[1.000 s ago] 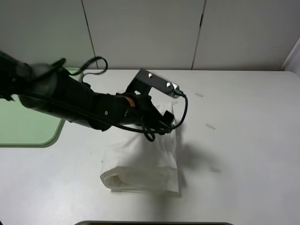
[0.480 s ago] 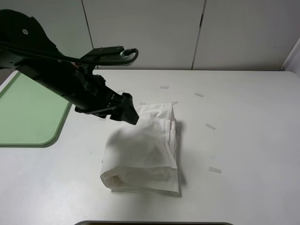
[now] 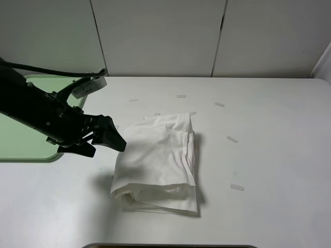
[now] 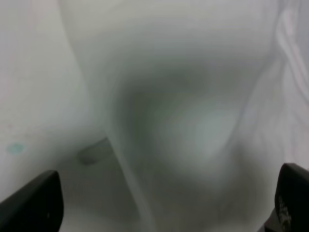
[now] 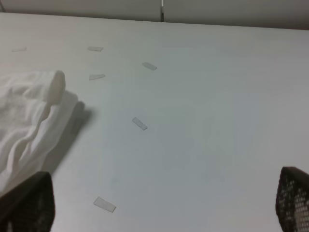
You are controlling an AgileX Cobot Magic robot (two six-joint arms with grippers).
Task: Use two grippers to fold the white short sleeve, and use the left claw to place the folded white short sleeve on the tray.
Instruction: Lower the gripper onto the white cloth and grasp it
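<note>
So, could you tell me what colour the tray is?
Pale green tray; the exterior high view shows it best.

Your left arm point(image 3: 41, 111): bulky, matte black, a thin black cable point(image 3: 46, 73) along it and a small light grey panel point(image 3: 85, 87) just behind the left gripper point(image 3: 111, 138). Right gripper point(image 5: 159, 205): only dark, mesh-textured fingertips point(image 5: 292, 198) show.

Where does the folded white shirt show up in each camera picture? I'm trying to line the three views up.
Exterior high: the white short sleeve lies folded at table centre, right of the left gripper.
Left wrist: it fills most of the blurred picture, close below the camera.
Right wrist: only its edge shows, at the left side.
Shared landmark: the small tape strip right of the shirt.
</note>
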